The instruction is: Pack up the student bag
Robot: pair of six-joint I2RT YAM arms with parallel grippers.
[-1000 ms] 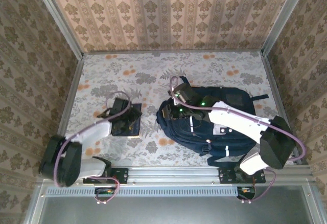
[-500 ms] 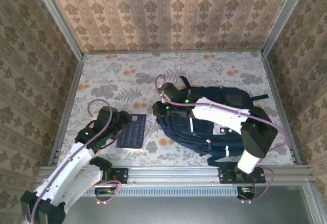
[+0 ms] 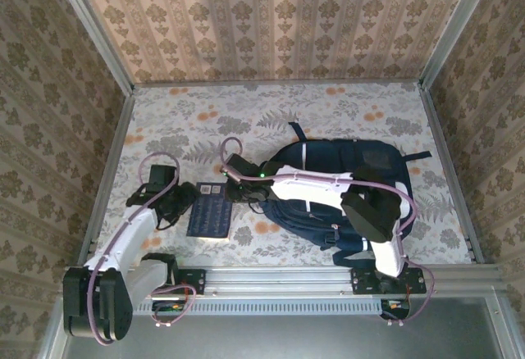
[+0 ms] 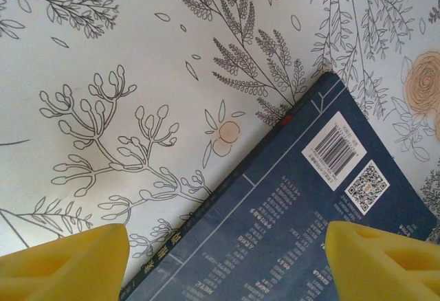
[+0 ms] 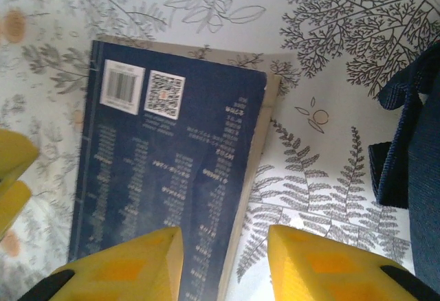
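Observation:
The student bag [image 3: 373, 162], a navy backpack with white stripes, lies on the right half of the table, and a strap of it [image 5: 410, 130] runs along the right edge of the right wrist view. A dark blue book [image 3: 209, 211] lies flat, back cover up, left of the bag. My right gripper [image 3: 233, 187] hovers open over the book's page edge [image 5: 251, 198], which sits between its yellow fingers [image 5: 130, 266]. My left gripper [image 3: 180, 203] is open at the book's left side, above its spine and cover [image 4: 302, 225], holding nothing.
The floral tablecloth [image 3: 246, 121] has free room behind and left of the book. Wallpapered walls close in three sides, and a metal rail [image 3: 279, 279] runs along the near edge. The left gripper's yellow fingertip [image 5: 10, 170] shows beside the book.
The right gripper has swung left from the bag to the book's right edge, with its jaws widening. The left gripper has drawn back from over the book to its left side.

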